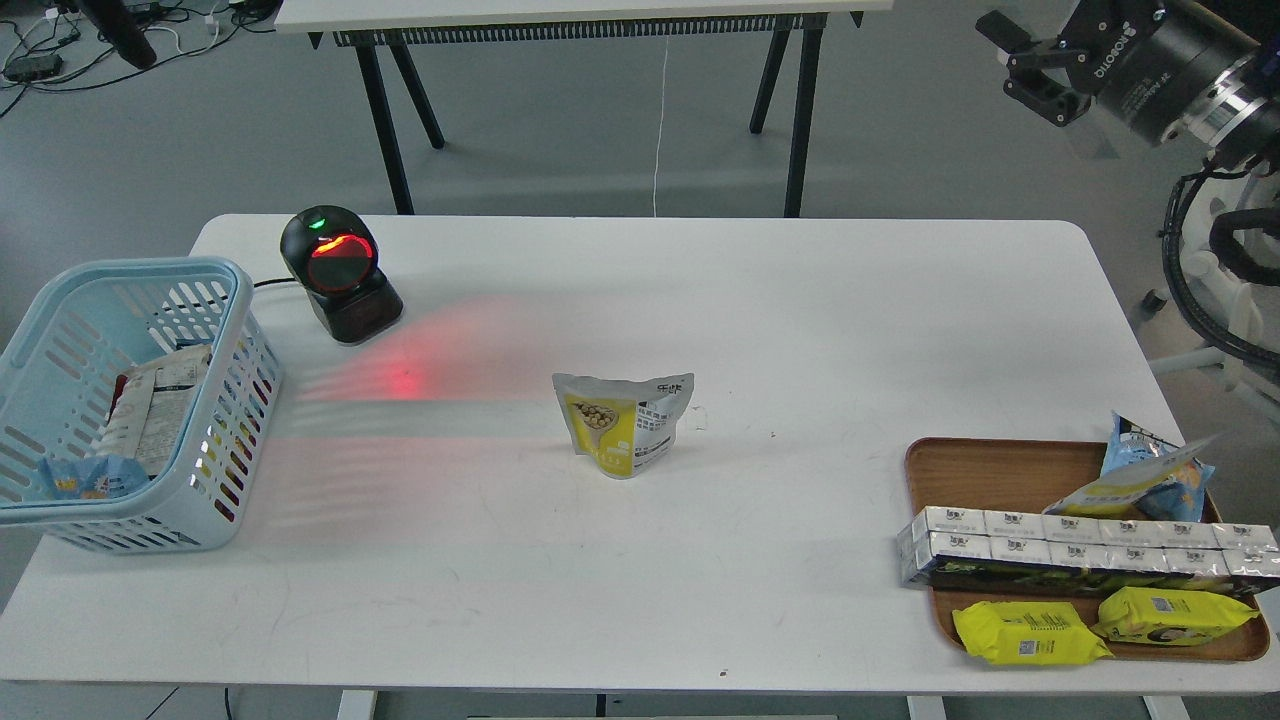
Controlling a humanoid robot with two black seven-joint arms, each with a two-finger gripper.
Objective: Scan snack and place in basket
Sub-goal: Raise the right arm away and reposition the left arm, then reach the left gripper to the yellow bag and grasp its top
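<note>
Standing upright mid-table, snack point(624, 424); right fingers point(1030, 70) apart, left arm barely seen

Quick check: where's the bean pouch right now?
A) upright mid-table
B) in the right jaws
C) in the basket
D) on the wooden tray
A: the pouch stands alone mid-table, between the scanner and the tray, with nothing touching it.

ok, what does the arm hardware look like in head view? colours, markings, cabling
Mostly the right arm shows: black cylindrical wrist with white DUCO COBOT lettering, a silver metal ring behind it, and black corrugated cable loops below. Its right claw is black with two fingers. The left claw is out of view.
</note>
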